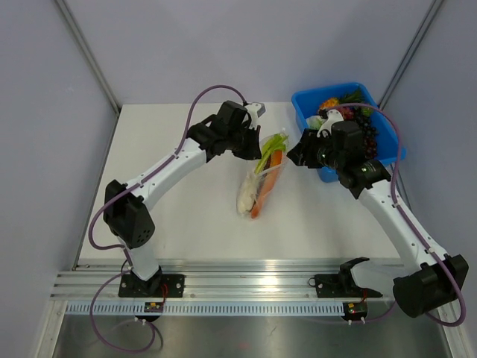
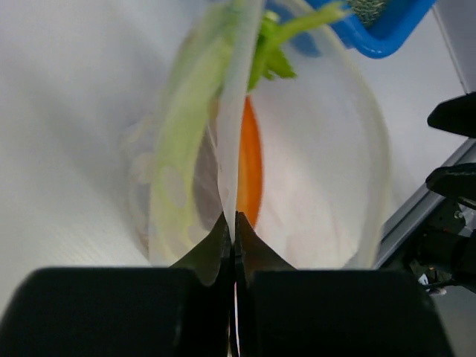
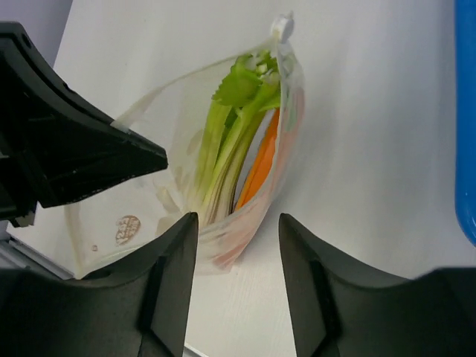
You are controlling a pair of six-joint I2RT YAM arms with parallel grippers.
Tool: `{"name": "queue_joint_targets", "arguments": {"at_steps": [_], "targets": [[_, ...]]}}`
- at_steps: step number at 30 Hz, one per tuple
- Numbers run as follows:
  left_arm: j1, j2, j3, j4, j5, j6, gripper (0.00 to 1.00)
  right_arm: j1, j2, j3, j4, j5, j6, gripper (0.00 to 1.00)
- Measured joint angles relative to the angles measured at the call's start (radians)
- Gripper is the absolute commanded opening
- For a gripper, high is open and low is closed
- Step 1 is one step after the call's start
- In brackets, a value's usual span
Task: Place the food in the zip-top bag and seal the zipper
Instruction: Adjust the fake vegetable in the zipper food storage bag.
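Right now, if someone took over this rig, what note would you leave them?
Left fingers: shut on the bag's edge.
Right fingers: open, holding nothing, close to the bag.
Leek and carrot are both inside the bag, which is held up off the table; the leek leaves reach the mouth.
Done: food is bagged.
To do: the zipper looks unsealed, so press it closed along the mouth.

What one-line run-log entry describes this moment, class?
left gripper: shut on zip-top bag edge | right gripper: open | leek, orange piece: inside bag | bag: unsealed
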Motion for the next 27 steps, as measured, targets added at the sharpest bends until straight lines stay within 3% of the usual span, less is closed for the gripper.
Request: {"name": "queue_joint_targets", "arguments": {"at_steps": [3,7,11,18,27], "targets": [[0.0,-0.002,-0.007,0.027,0.051,-0.007,0.0,0.0,-0.005,0.051,-0.027,0.042,0.01,0.53],[0.001,-0.002,-0.014,0.05,0.099,-0.021,0.0,0.0,-0.004,0.093,-0.027,0.065,0.032,0.42],[0.006,-0.002,-0.02,0.063,0.132,-0.035,0.0,0.005,0.016,0.11,-0.026,0.064,0.056,0.42],[0.009,-0.002,-0.019,0.078,0.176,-0.057,0.0,0.01,0.123,0.117,0.006,0.019,0.13,0.53],[0.012,-0.001,-0.01,0.079,0.217,-0.063,0.0,0.013,0.219,0.108,0.05,0.073,0.218,0.54]]}}
